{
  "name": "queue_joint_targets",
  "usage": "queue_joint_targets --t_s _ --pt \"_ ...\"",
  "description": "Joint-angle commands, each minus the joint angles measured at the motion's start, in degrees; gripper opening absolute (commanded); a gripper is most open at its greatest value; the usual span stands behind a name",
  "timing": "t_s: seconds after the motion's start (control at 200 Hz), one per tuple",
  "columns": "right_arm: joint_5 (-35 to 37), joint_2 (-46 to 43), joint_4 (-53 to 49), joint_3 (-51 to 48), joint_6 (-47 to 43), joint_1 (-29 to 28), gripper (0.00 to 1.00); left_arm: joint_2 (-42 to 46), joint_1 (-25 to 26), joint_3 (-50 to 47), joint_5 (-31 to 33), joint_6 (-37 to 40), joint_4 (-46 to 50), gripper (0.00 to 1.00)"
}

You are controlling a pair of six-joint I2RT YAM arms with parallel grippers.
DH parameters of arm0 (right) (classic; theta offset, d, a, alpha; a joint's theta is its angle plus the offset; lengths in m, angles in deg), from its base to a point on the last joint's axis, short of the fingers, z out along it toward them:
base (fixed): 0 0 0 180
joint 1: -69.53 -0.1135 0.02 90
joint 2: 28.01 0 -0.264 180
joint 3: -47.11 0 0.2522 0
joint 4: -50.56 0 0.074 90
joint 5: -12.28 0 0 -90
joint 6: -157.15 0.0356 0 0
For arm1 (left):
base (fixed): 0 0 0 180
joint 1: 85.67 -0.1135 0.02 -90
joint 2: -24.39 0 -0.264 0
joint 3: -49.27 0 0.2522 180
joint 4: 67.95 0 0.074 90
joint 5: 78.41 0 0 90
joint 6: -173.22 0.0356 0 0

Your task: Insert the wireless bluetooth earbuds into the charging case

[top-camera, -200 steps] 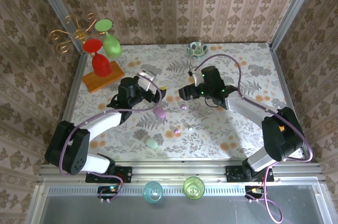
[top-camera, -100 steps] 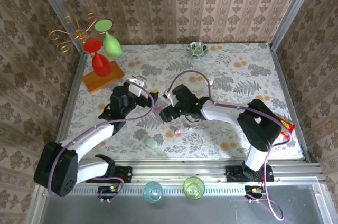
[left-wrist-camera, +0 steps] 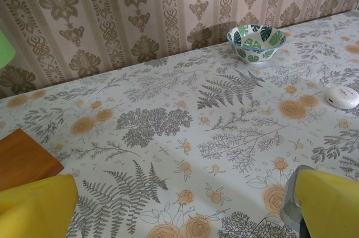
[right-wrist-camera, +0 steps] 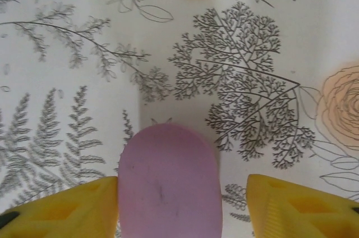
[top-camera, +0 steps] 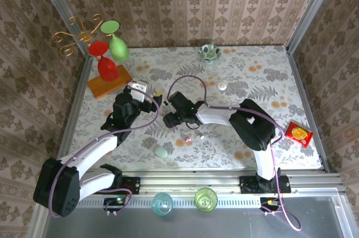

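A lilac pebble-shaped charging case (right-wrist-camera: 168,184) lies shut on the flowered tablecloth. My right gripper (right-wrist-camera: 182,201) is open and straddles it: the left finger sits close against the case, the right finger stands well apart. From above, that gripper (top-camera: 167,120) is at the table's middle. Two tiny earbuds (top-camera: 188,138) lie just right of it toward the near edge, one lilac and one whitish (top-camera: 201,136). My left gripper (top-camera: 152,95) hovers to the left, and its yellow fingers (left-wrist-camera: 33,207) are open with nothing between them.
A pale green case (top-camera: 161,151) lies near the front edge and a white case (top-camera: 222,86) further back. A patterned bowl (top-camera: 208,53) stands at the back wall. Wine glasses on a wooden block (top-camera: 109,83) are back left, a red packet (top-camera: 298,132) right.
My right gripper swung left and came down over the lilac case. The left gripper drew back to the left, away from the case.
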Motion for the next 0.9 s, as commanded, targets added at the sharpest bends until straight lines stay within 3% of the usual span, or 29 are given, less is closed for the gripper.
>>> queue_joint_targets --t_s 0.0,0.295,0.675,0.895 --pt "6.13 0.93 -6.39 2.85 3.50 0.33 0.57 0.95 -0.63 -0.82 0.75 -1.11 0.36 1.00" --pt "11.23 -2.52 -13.25 0.69 12.18 3.91 0.53 -0.59 -0.63 -0.65 -0.68 -1.15 -0.70 1.00" --pt "12.69 -11.55 -8.48 -7.41 14.83 8.61 0.40 -2.36 -0.61 -0.65 -2.25 -0.54 -2.30 1.00" --pt "14.10 -17.71 -6.21 -14.90 18.12 14.07 0.39 -3.09 0.14 -0.69 -3.61 1.07 -3.42 1.00"
